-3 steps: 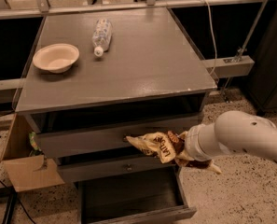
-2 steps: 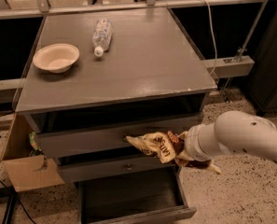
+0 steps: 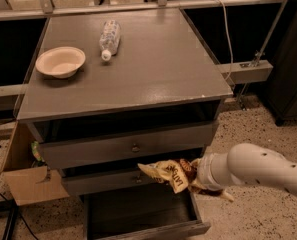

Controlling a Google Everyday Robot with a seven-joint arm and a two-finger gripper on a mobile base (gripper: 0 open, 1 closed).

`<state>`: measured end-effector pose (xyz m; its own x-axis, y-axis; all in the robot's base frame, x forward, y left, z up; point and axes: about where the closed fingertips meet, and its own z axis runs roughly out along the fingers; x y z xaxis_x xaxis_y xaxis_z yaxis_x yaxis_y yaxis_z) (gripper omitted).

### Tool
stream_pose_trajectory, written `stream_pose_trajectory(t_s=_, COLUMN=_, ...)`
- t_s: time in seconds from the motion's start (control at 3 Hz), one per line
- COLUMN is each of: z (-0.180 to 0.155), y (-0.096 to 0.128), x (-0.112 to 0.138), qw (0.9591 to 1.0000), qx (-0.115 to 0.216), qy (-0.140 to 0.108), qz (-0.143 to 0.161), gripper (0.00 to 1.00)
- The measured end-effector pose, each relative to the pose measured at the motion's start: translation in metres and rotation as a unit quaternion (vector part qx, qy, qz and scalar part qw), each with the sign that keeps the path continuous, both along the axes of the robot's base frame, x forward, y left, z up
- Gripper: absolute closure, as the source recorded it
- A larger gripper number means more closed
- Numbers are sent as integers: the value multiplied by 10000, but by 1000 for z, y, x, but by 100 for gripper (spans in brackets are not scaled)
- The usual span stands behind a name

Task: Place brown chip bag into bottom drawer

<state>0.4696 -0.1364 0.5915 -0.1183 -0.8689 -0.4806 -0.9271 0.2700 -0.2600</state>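
Note:
My gripper sits at the end of the white arm that comes in from the right. It is shut on the brown chip bag, which sticks out to the left in front of the middle drawer. The bag hangs above the open bottom drawer, a wide box with a dark floor pulled out at the foot of the grey cabinet. The arm's wrist hides the bag's middle.
A pale bowl and a clear plastic bottle lie on the cabinet top. Two shallower drawers with small knobs are above the open one. A cardboard box stands at the left. A dark cabinet stands at the far right.

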Motion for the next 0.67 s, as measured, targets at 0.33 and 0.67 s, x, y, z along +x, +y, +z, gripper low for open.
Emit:
stream_pose_trajectory(t_s=0.33, z=-37, y=-3, x=-6, qw=9999, qx=107, qy=83, qz=-45, gripper=100)
stream_pose_trajectory(t_s=0.67, z=-77, y=0, x=-11, qw=9996, qx=268, qy=106, qz=30, gripper=100)
